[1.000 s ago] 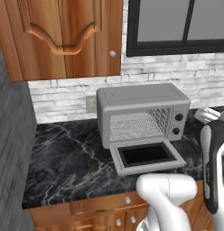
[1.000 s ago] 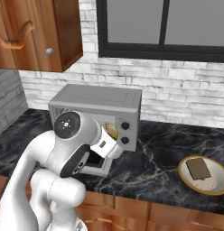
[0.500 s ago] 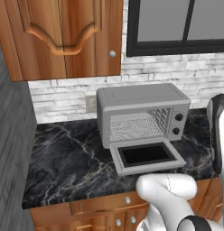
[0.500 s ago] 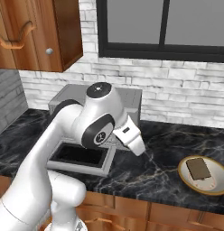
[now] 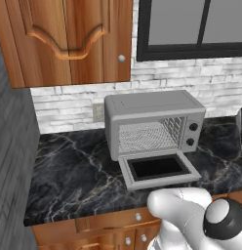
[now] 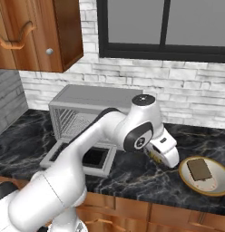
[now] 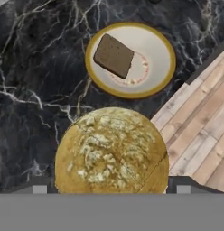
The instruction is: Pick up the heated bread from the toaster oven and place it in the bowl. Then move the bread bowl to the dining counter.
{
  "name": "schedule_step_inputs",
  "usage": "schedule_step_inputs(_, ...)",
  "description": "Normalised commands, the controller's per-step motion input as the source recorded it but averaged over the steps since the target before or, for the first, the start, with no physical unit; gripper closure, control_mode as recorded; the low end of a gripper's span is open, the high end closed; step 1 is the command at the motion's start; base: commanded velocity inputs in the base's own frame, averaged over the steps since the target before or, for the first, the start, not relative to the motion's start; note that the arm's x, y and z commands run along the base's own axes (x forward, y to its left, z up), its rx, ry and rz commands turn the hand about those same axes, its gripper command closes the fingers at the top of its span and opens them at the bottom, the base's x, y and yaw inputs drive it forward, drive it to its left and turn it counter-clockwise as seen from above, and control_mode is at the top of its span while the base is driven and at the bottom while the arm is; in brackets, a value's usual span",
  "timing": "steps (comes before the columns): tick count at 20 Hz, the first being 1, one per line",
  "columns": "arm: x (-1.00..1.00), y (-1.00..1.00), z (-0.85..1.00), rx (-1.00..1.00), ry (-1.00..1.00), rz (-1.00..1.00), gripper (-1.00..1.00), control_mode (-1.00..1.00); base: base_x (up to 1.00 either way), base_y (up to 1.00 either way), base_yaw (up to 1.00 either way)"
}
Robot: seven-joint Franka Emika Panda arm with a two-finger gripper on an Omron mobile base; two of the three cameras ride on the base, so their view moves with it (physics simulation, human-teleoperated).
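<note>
Black marble counter [image 7: 37, 67] lies beneath the gripper [image 7: 111, 182], whose fingers clasp the round golden bread [image 7: 112, 151]. Just ahead of and below the gripper sits the bowl [image 7: 164, 54], holding a flat brown square [image 7: 113, 55].

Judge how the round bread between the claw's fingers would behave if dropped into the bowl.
The bread is domed, so it may roll. Its cracked crust suggests stiffness. The bowl is shallow and already holds a flat brown piece, so the bread might settle tilted.
</note>
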Motion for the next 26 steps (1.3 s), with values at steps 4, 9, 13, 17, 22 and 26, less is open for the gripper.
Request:
schedule_step_inputs(4,0.04,-0.98,-0.60,0.02,0.08,0.00,1.00,-1.00,0.00,0.00,0.00)
schedule_step_inputs(9,0.09,-0.57,-0.52,0.05,0.01,-0.01,1.00,-1.00,0.00,0.00,0.00)
schedule_step_inputs(13,0.10,-0.25,-0.36,0.00,0.00,0.00,1.00,-1.00,0.00,0.00,0.00)
schedule_step_inputs(17,0.13,-0.31,-0.43,0.00,-0.01,0.00,1.00,-1.00,0.00,0.00,0.00)
schedule_step_inputs(22,0.17,-0.25,-0.32,0.00,-0.07,0.00,1.00,-1.00,0.00,0.00,0.00)
schedule_step_inputs(26,0.27,-0.18,-0.16,-0.01,-0.07,0.00,1.00,-1.00,0.00,0.00,0.00)
